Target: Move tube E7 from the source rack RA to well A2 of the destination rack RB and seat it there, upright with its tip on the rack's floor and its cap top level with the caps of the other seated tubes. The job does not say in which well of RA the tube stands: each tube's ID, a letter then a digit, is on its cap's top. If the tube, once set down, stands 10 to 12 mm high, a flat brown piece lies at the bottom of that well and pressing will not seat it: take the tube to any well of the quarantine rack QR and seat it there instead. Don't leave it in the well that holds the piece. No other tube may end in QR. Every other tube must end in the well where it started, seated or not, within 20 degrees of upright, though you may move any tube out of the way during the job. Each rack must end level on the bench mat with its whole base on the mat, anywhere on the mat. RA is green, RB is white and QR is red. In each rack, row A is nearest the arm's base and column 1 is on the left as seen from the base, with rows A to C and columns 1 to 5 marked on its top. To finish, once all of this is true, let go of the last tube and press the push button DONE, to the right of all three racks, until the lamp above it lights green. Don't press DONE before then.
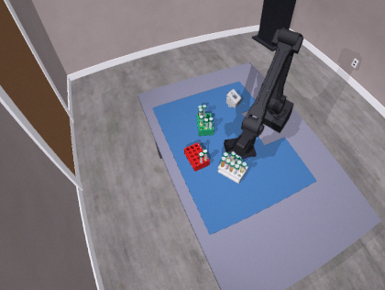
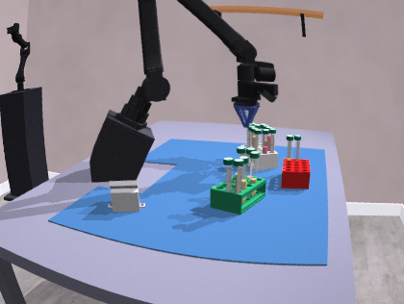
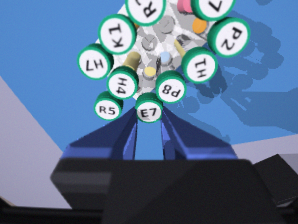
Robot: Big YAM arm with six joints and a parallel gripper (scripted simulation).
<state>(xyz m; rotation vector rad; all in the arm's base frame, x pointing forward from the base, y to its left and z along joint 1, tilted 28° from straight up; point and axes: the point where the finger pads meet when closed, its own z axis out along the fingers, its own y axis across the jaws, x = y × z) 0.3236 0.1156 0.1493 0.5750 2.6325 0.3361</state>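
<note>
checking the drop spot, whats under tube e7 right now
E7 is clamped in the gripper over the near edge of the white rack, beside R5 and P8. Its cap hides its body and the well below.

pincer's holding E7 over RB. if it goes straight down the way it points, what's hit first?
Probably RB itself: the pincer points down with E7 leading, beside R5 and P8. Whether E7 lines up with an open well is unclear.
</note>
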